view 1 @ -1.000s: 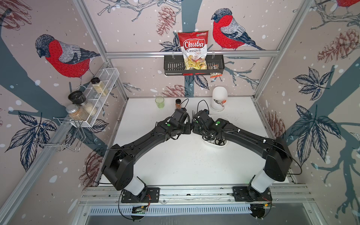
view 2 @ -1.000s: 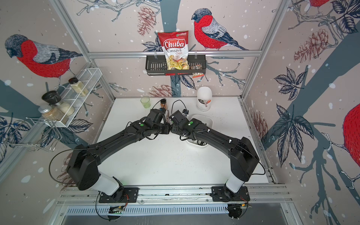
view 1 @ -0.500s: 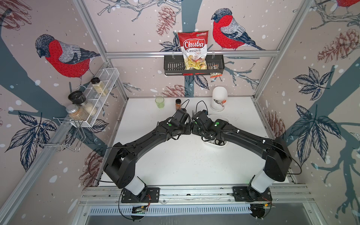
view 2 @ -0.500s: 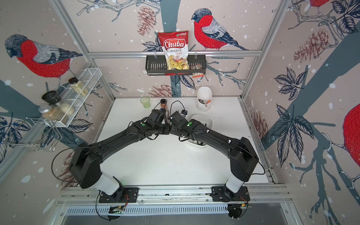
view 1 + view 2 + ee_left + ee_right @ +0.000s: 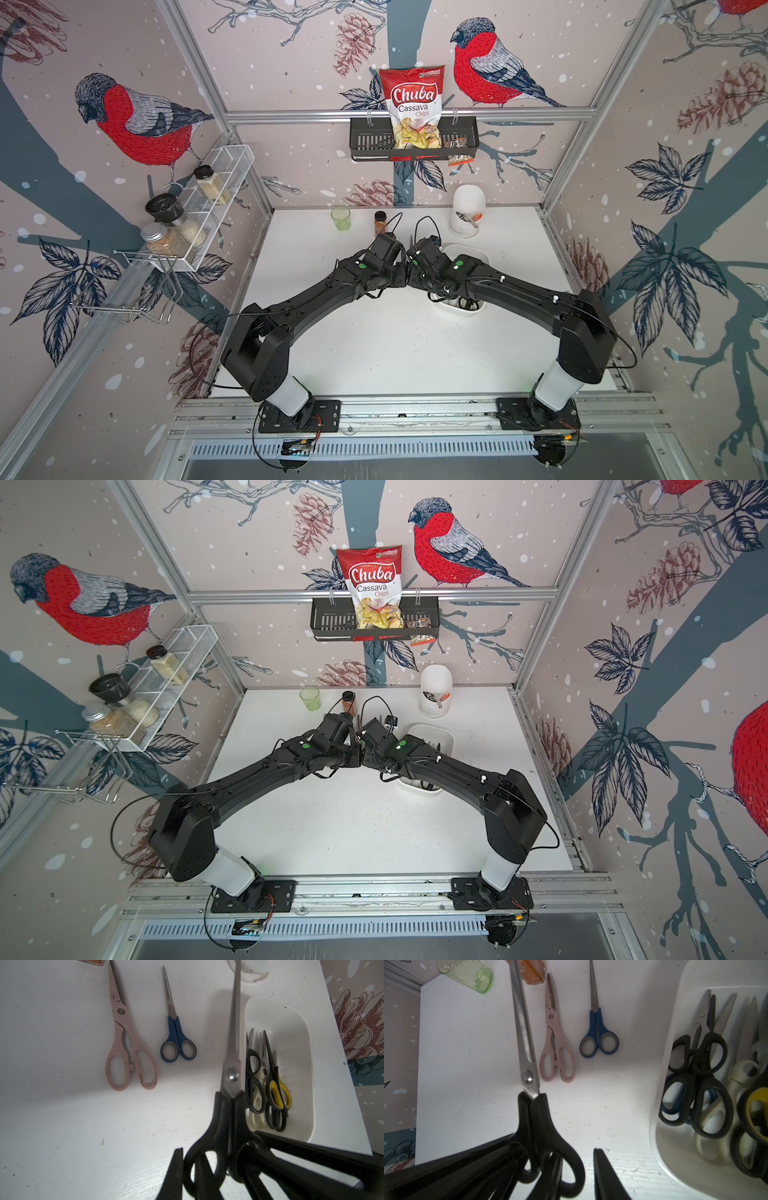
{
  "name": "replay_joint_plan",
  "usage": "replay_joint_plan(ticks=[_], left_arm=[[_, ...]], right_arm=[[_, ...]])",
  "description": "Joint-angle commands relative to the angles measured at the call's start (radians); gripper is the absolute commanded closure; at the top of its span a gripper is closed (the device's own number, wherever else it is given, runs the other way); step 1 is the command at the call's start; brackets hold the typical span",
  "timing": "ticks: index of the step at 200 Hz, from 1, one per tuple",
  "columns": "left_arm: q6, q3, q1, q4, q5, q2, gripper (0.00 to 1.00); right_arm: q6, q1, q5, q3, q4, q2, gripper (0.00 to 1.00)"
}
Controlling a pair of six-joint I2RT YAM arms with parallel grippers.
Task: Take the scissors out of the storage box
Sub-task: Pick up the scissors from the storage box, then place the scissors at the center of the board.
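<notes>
The big black scissors [image 5: 231,1076] have 2 long shiny steel blades shut together, 1 round silver screw and 2 fat black handle rings. They hang in the air over the table [image 5: 62,1126], just beside the long side of the storage box [image 5: 295,1022]. The left fingers [image 5: 173,1172] are pinching 1 handle ring. The right fingers [image 5: 604,1174] are spread, and the 1 that shows well is not touching the handle. The box is a shiny white tub with round corners.

Compared with 1 second ago, the left arm [image 5: 316,291] and the right arm [image 5: 519,291] have hardly moved in both top views. Their 2 wrists still meet nose to nose beside the box.

1 pair is held up. 2 pairs lie flat on the table on that same side of the box: the blue pair [image 5: 176,1030] near the box and the pink pair [image 5: 121,1012] farther from it.

Inside the box is a pile. It has 1 yellow-and-black pair [image 5: 275,1095], 1 cream pair [image 5: 263,1073], at least 2 black pairs [image 5: 254,1076] and a bit of blue handle [image 5: 671,1110] underneath. The pile is too tangled to count exactly.
</notes>
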Motion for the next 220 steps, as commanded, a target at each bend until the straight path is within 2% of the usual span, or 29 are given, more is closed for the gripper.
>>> replay_joint_plan(ticks=[1,41,71,113,153,220], left_arm=[[-0.015,0.006,0.006,0.027,0.047,-0.002,0.95],[-0.014,-0.007,0.052,0.013,0.050,0.014,0.95],[-0.002,-0.050,0.156,0.024,0.082,0.031,0.95],[0.074,-0.051,0.260,0.006,0.044,0.082,0.95],[0.130,-0.021,0.307,-0.004,0.011,0.188,0.95],[0.194,0.060,0.322,-0.036,-0.067,0.307,0.97]], right_arm=[[-0.002,-0.001,-0.004,0.005,0.040,-0.008,0.56],[-0.005,-0.027,0.023,-0.017,0.029,-0.061,0.49],[-0.001,-0.062,0.028,-0.069,0.044,-0.147,0.45],[0.009,-0.153,-0.019,-0.177,0.054,-0.250,0.45],[0.021,-0.204,-0.040,-0.262,0.049,-0.323,0.45],[0.028,-0.239,-0.047,-0.333,0.040,-0.394,0.45]])
